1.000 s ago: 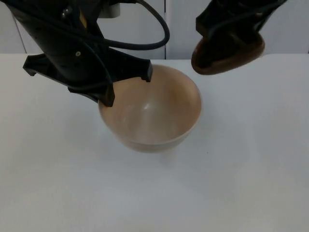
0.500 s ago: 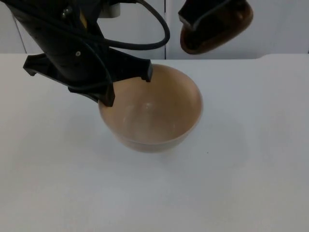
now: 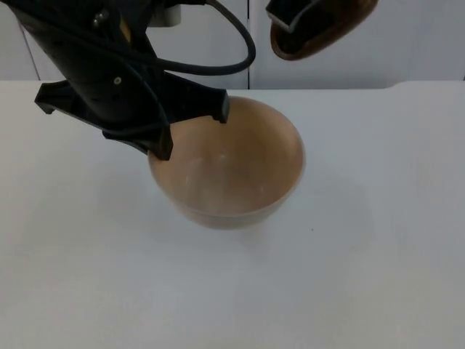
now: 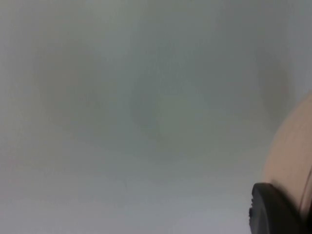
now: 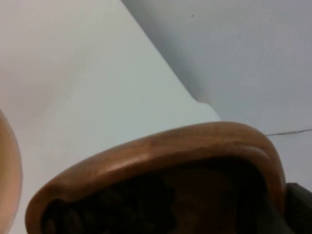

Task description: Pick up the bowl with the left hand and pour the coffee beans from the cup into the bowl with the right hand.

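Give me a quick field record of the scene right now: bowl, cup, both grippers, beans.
bowl: tan bowl, near the middle of the white table, inside looks empty
left gripper: at the bowl's back-left rim, fingers astride the rim
cup: brown wooden cup, high above the table behind the bowl, tilted
right gripper: shut on the cup
beans: dark mass inside the cup in the right wrist view; none in the bowl
pour: not yet done

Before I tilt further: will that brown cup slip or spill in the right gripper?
The cup looks like smooth rigid wood, so possibly slippery. Dark contents sit near its rim, so beans likely spill readily. It hangs behind the bowl, not squarely over it.
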